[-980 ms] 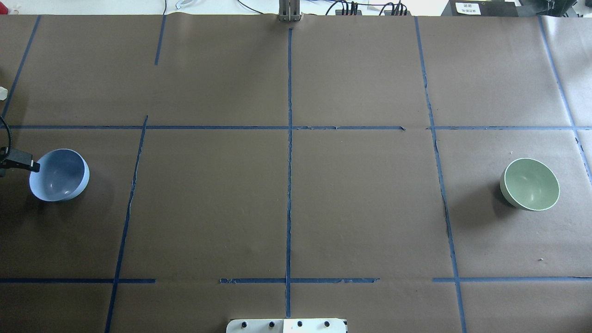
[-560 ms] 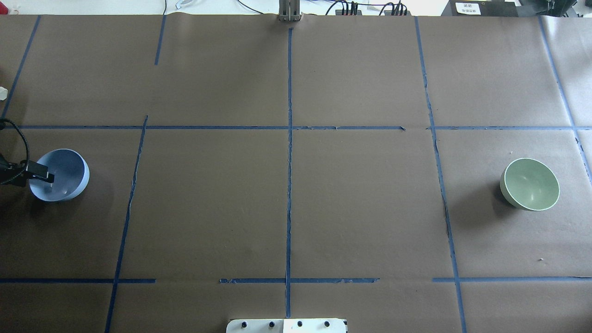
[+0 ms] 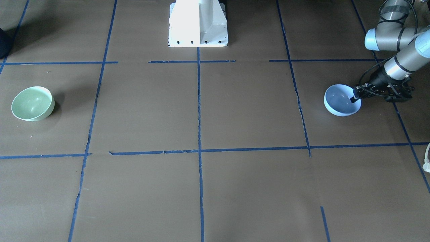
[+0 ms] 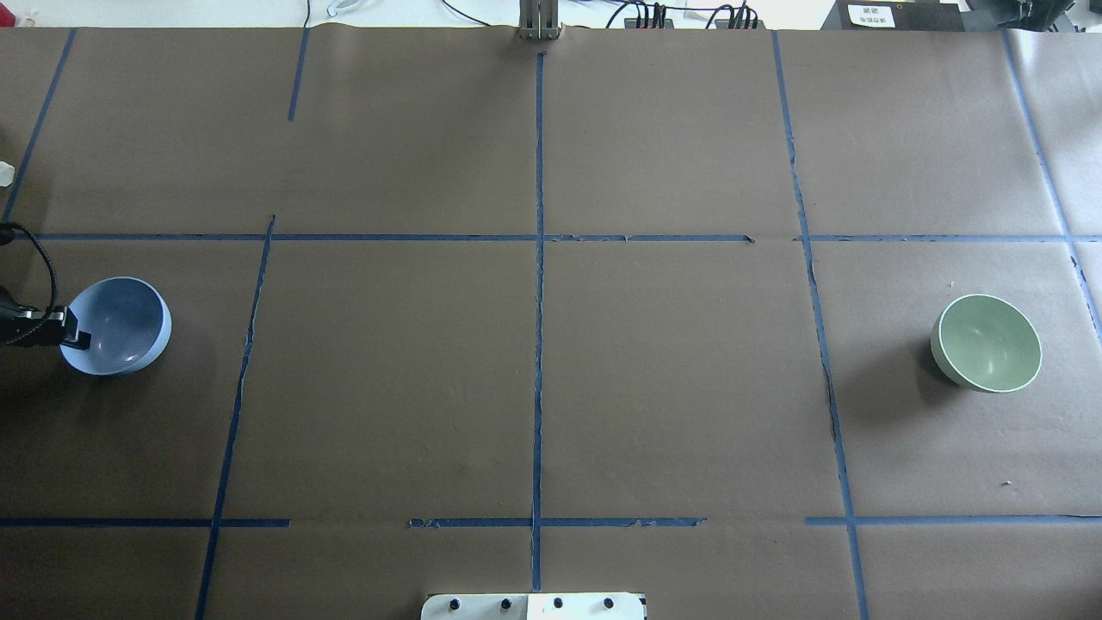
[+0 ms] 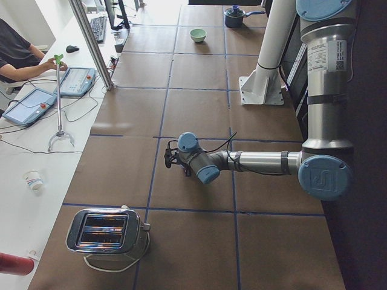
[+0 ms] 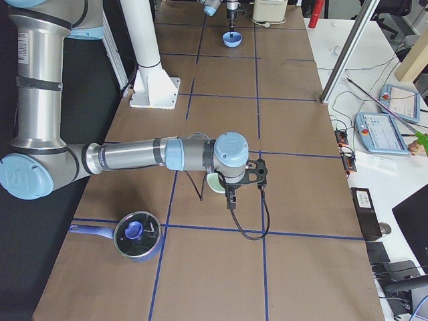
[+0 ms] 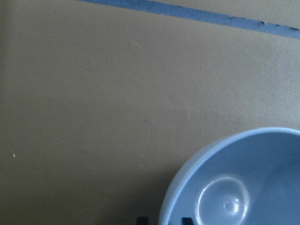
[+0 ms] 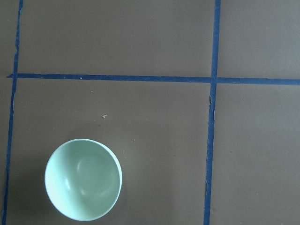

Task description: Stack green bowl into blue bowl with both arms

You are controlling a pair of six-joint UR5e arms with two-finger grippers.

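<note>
The blue bowl (image 4: 119,325) sits upright at the table's far left; it also shows in the front view (image 3: 341,100). My left gripper (image 4: 74,334) is at its left rim. In the left wrist view two fingertips (image 7: 142,219) straddle the bowl's rim (image 7: 197,159), closed on it. The green bowl (image 4: 987,343) sits upright at the far right and shows in the right wrist view (image 8: 83,179) from well above. My right gripper (image 6: 231,200) shows only in the exterior right view, above the green bowl (image 6: 215,185); I cannot tell whether it is open.
The white pedestal base (image 3: 198,25) stands at the robot's edge of the table. A toaster (image 5: 106,232) is beyond the left end. A lidded pot (image 6: 137,234) is beyond the right end. Blue tape lines cross the brown paper.
My left gripper moved from above the blue bowl's left rim into the bowl, then back onto the rim. The blue bowl shifted slightly right. The green bowl has not moved.
</note>
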